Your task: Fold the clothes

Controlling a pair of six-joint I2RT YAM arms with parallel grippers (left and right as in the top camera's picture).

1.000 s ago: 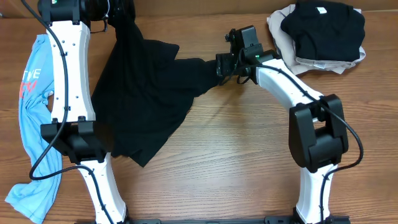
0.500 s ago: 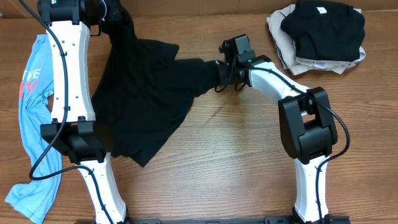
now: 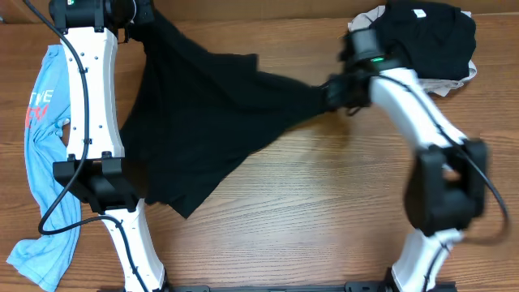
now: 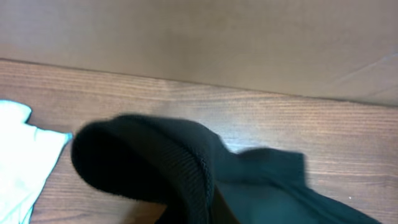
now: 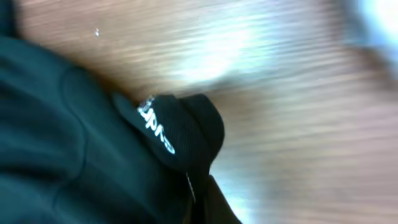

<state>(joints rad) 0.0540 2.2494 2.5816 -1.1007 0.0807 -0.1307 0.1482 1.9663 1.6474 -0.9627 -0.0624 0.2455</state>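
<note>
A black shirt is stretched across the table between both arms. My left gripper is shut on its far left corner at the back edge; the left wrist view shows a ribbed black hem bunched at the jaws. My right gripper is shut on the shirt's right end; the right wrist view shows a fold of the black shirt with white lettering pinched in the jaws. A light blue shirt lies along the left side under the left arm.
A stack of folded clothes, black on top of beige, sits at the back right corner. A cardboard wall runs behind the table's far edge. The bare wood table spreads at the front middle.
The right gripper has shut on the black shirt's right end and pulled it rightward, stretching the cloth out. The left gripper has kept its hold.
</note>
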